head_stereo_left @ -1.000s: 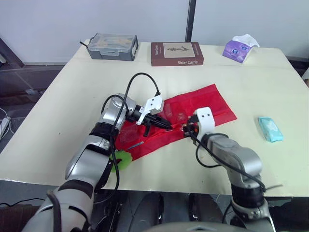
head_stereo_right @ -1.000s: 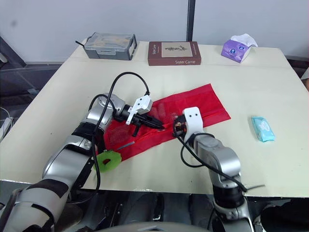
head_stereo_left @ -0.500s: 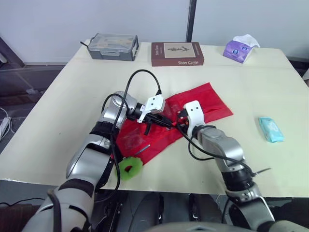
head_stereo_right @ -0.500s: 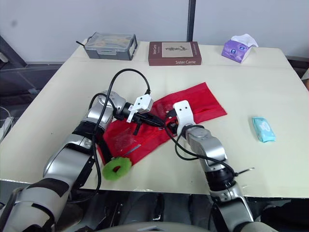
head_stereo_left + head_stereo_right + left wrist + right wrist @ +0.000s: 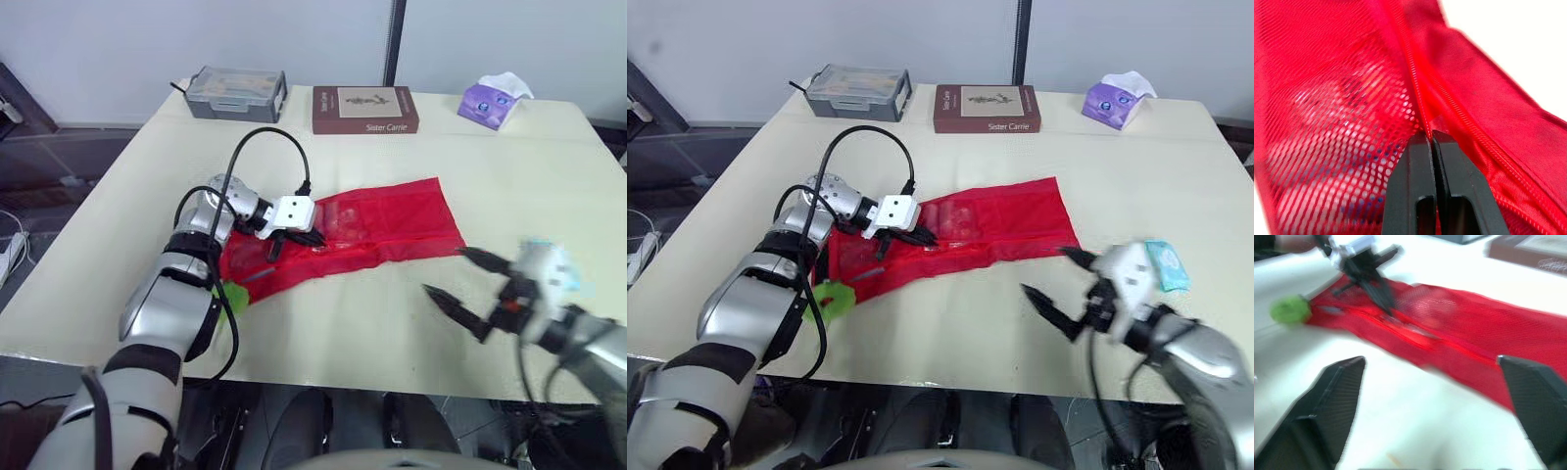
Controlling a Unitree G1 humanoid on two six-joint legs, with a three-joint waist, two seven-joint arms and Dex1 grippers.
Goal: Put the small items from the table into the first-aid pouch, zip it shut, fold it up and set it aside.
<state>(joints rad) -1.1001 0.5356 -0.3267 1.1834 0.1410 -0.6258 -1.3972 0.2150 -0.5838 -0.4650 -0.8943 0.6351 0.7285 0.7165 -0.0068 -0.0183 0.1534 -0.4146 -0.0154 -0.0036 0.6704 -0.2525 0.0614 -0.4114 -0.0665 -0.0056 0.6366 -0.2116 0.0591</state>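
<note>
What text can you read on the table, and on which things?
"Sister Carrie": on the book, at the lower right of its cover.
The rest of the book's cover: too small to read.
Tissue pack: print too blurred to read.
Grey case: nothing readable.
Blue pack: nothing readable.
Pouch: no text to be seen.

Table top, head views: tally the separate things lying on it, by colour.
Red: 1, red mesh pouch
Grey: 1, grey plastic case
Brown: 1, brown hardcover book
Purple: 1, purple tissue pack
Teal: 1, teal soft packet
Green: 1, green ring-shaped item
Total: 6
</note>
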